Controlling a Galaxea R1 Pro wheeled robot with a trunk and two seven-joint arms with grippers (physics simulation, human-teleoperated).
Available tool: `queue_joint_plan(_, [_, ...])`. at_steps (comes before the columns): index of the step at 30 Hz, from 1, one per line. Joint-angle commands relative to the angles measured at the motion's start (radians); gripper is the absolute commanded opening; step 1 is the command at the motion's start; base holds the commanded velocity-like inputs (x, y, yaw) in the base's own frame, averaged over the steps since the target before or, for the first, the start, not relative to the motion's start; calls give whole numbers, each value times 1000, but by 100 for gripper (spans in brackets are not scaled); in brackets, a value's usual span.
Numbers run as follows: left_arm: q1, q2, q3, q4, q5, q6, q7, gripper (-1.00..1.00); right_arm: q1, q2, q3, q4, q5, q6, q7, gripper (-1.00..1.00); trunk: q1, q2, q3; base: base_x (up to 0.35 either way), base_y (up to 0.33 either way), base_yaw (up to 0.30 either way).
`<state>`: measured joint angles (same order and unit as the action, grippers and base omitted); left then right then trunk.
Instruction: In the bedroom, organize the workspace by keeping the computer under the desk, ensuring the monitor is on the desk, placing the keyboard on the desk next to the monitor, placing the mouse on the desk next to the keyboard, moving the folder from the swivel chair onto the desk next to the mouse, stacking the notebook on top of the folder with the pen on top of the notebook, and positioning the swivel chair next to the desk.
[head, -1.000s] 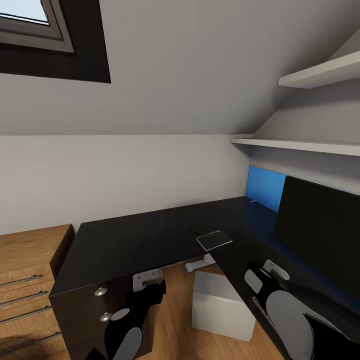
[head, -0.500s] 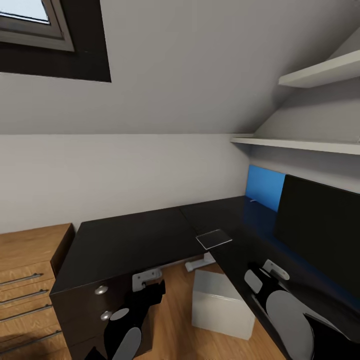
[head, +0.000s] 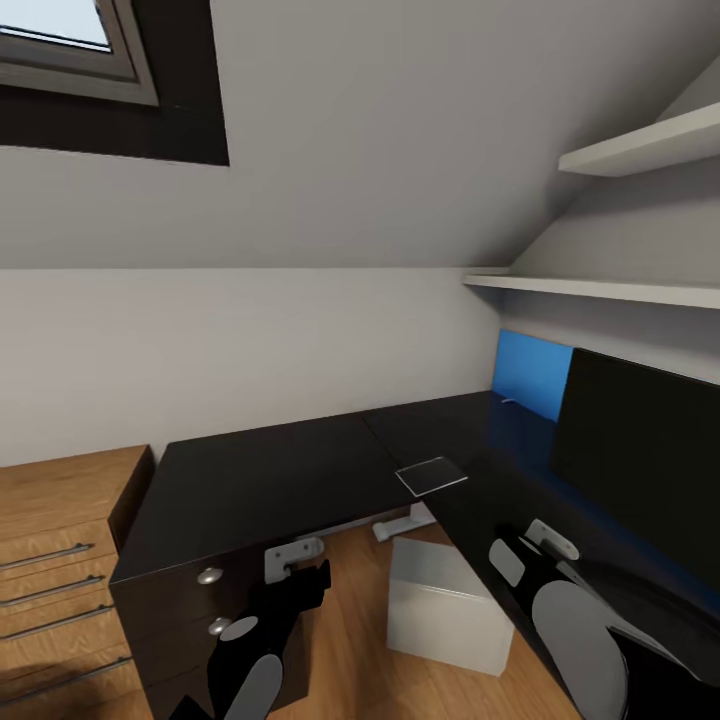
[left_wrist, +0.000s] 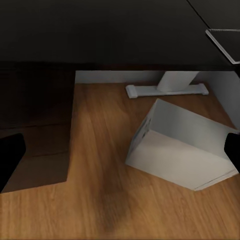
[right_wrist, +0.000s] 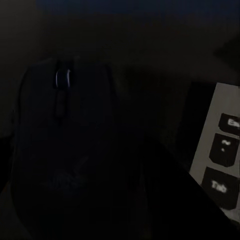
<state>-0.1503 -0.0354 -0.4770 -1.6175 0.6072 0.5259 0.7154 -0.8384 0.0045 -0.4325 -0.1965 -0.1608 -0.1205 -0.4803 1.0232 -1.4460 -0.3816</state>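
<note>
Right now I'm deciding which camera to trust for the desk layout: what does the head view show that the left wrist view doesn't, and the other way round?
The head view adds the monitor on the desk, the blue panel standing against the wall beside it, the wall shelves and a wood cabinet. The left wrist view adds the shadowed floor under the desk and a close look at the computer. Both show the computer on the floor, the notebook on the desk edge and the white desk foot.
</note>
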Motion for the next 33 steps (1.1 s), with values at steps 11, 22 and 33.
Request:
queue_joint_plan(11, [-1, 0, -1, -1, 14, 3, 9, 100, -1, -1, 3, 0, -16, -8, -3, -100, 0, -1, -1, 0, 11, 0])
queue_joint_plan(22, [-1, 0, -2, -1, 14, 3, 9, 100, -1, -1, 3, -1, -15, -8, -3, 100, 0, -1, -1, 0, 0, 0])
queue_joint_plan(33, [-1, 0, -1, -1, 14, 3, 9, 100, -1, 3, 3, -1, -15, -11, -4, 100, 0, -1, -1, 0, 0, 2])
